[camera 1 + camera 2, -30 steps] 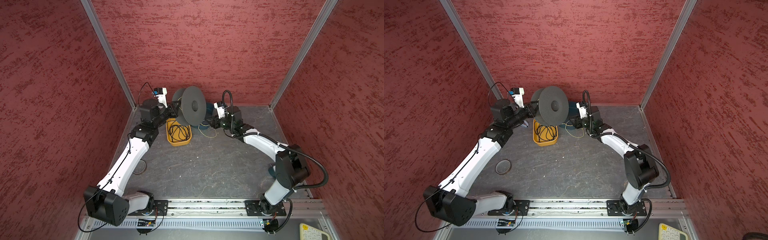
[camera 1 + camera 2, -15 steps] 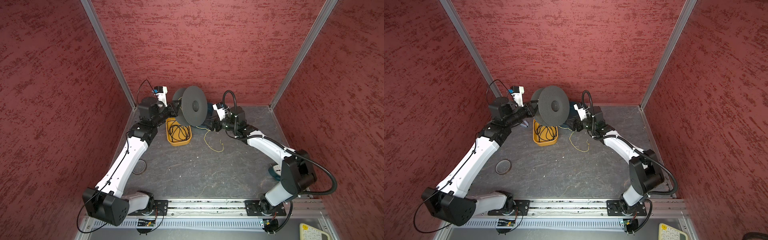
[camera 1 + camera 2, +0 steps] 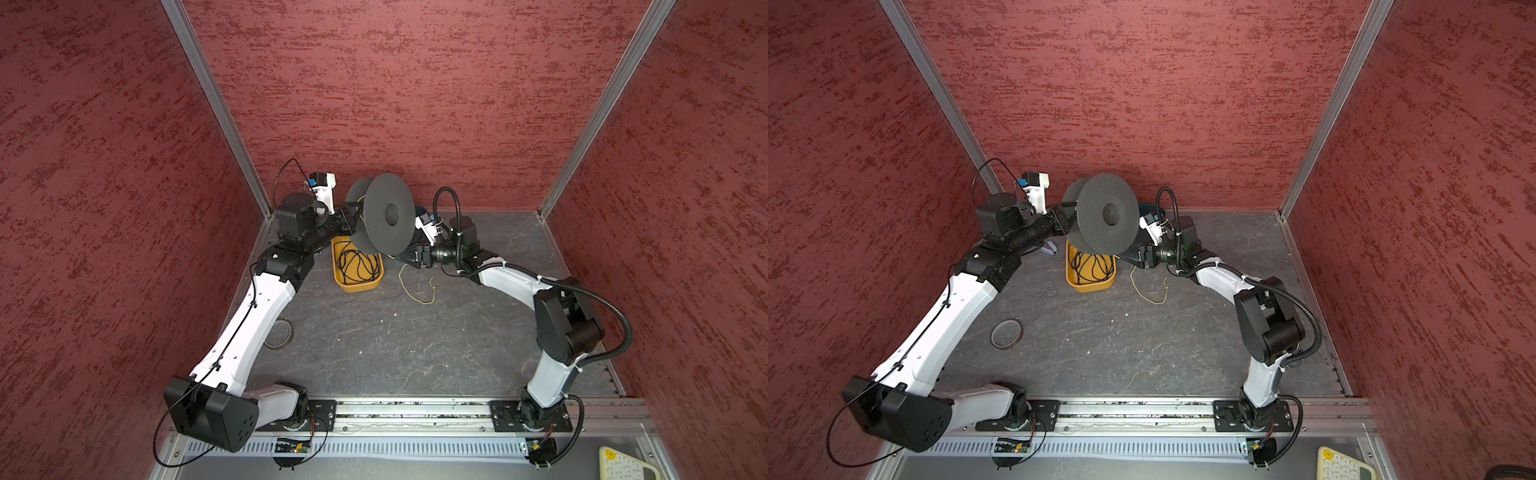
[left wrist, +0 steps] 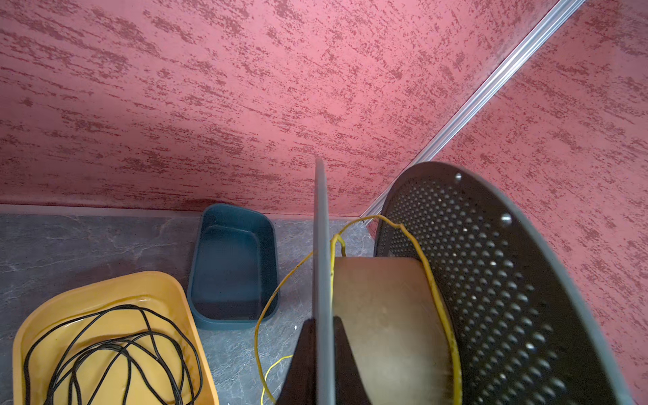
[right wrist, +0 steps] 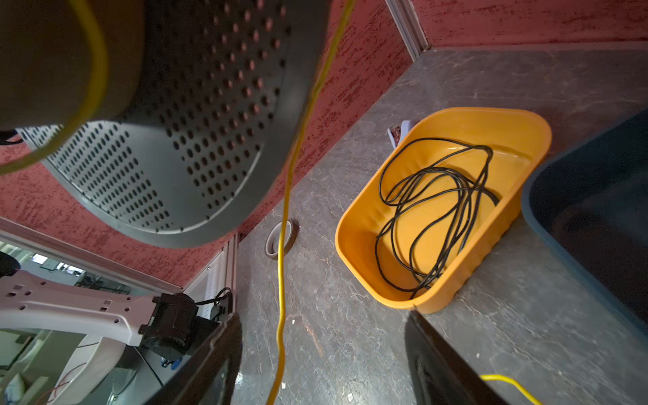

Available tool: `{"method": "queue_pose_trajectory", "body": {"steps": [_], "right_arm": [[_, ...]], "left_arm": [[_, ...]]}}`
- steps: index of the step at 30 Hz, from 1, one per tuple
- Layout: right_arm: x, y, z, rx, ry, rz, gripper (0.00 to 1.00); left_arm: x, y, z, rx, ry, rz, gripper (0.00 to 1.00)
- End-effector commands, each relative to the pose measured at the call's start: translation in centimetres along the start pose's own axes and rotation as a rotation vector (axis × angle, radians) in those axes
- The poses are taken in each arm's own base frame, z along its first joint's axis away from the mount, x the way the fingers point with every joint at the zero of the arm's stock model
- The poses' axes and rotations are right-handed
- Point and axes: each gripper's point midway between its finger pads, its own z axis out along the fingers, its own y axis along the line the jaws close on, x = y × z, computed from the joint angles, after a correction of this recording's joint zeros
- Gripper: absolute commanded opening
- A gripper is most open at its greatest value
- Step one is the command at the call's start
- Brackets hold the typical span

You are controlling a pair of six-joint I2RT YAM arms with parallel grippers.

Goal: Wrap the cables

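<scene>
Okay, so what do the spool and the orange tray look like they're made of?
The spool: matte dark grey, plastic or painted metal, hard to say; flanges perforated with small holes. The orange tray: likely moulded plastic, smooth, slightly glossy, rounded corners.

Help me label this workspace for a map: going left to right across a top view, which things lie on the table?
In a top view: tape ring → orange tray holding a black cord → loose yellow-green wire. The raised spool overlaps tray and wire, so it is left out.
</scene>
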Motion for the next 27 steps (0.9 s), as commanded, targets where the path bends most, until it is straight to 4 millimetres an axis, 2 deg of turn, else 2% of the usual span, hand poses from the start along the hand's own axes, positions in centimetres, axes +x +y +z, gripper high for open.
{"method": "queue_pose_trajectory", "body": {"steps": [1,4,10,15,21,27], "right_arm": [[-1.7,1.3,0.2,-0.065,-0.02,-0.007,0.74],[-1.5,0.2,0.4,-0.031,-0.013,0.049,0.74],[-1.3,-0.5,1.4,-0.093,0.029,0.142,0.72],[-2.0,-0.3,1.7,-0.138,0.025,0.161,0.7],[-2.6,-0.7,1.9,-0.154,0.014,0.186,0.56],[-2.5,-1.0,1.9,-0.155,0.01,0.199,0.35]], "left_arm": [[-3.1,-2.7,-0.6,0.104,-0.107,0.072,0.0],[-3.3,-2.3,0.1,0.105,-0.118,0.074,0.0],[-3.4,-2.9,1.1,0.173,-0.113,0.08,0.0],[-3.1,-2.9,1.4,0.185,-0.105,0.082,0.0],[-3.2,-2.9,1.2,0.181,-0.106,0.087,0.0],[-3.3,-2.7,1.1,0.17,-0.106,0.082,0.0]]}}
